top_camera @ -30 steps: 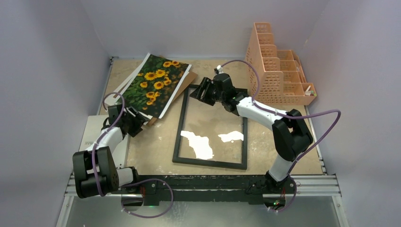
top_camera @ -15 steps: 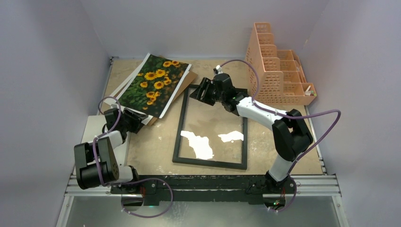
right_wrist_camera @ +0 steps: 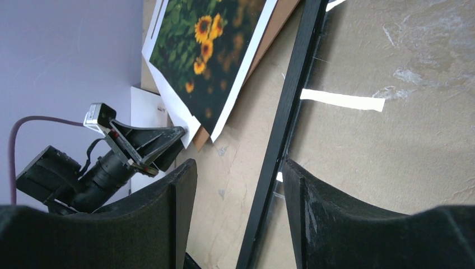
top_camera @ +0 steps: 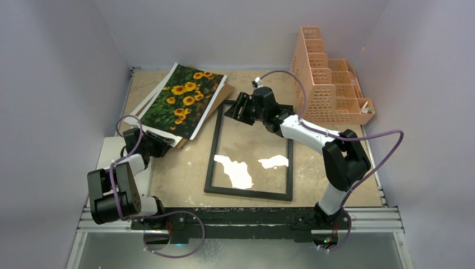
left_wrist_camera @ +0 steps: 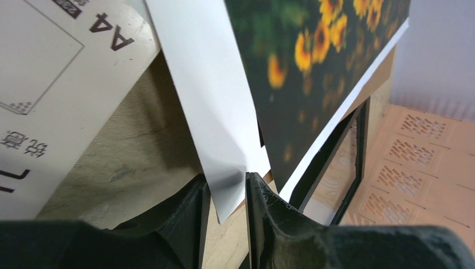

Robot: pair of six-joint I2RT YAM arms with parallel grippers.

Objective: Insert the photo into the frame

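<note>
Left jaws (left_wrist_camera: 227,188) stand narrow around the near corner of a plain white sheet (left_wrist_camera: 201,84); you cannot tell whether they have clamped it. To their left sits a white card marked A4 (left_wrist_camera: 50,73).

The photo (top_camera: 182,101), sunflowers face up, lies on top of that sheet, just beyond and right of these jaws, with its own corner outside them. This is your main risk: a pull from here may take the white sheet instead of the photo, or drag the whole stack.

A brown board (right_wrist_camera: 279,31) lies under the stack, its edge close beside the frame, so a sliding stack could catch there.

The frame (top_camera: 212,162) lies flat on the worktop (top_camera: 179,174) between the two arms, its glass glaring. Right jaws (right_wrist_camera: 238,168) hang spread wide and empty over its far left corner, straddling the black bar; there they stand in the photo's way.

A peach mesh organizer (top_camera: 330,84) stands well to their right, out of the path.
</note>
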